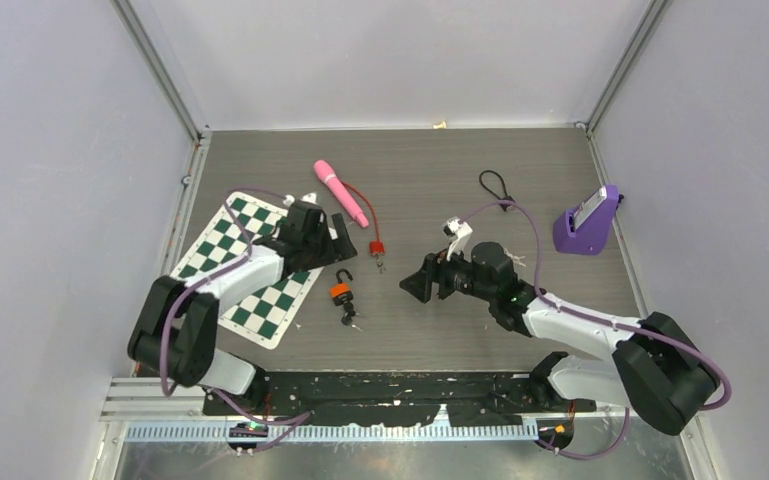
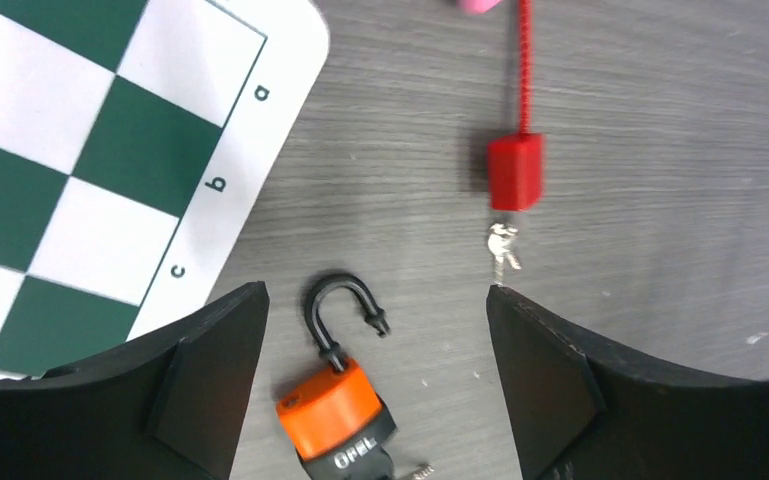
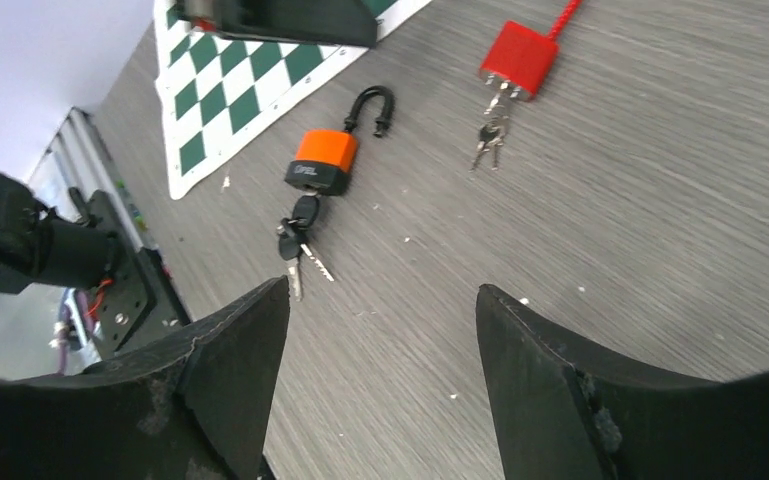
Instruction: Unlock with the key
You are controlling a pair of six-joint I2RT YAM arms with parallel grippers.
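Left pincer (image 2: 375, 290) and right pincer (image 3: 382, 288): jaws apart, empty.
On the orange padlock (image 2: 332, 405) you see the shackle (image 2: 335, 300) sprung open and the key (image 3: 295, 225) inserted; unlocking appears complete.

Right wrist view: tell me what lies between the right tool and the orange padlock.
The key bunch plugged into the orange padlock; otherwise bare table up to the right tool, as the right wrist view shows.

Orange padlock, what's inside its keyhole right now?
A black-headed key sits in the base of the orange padlock, with silver keys trailing from it on the table. Its blade is hidden inside the lock body.
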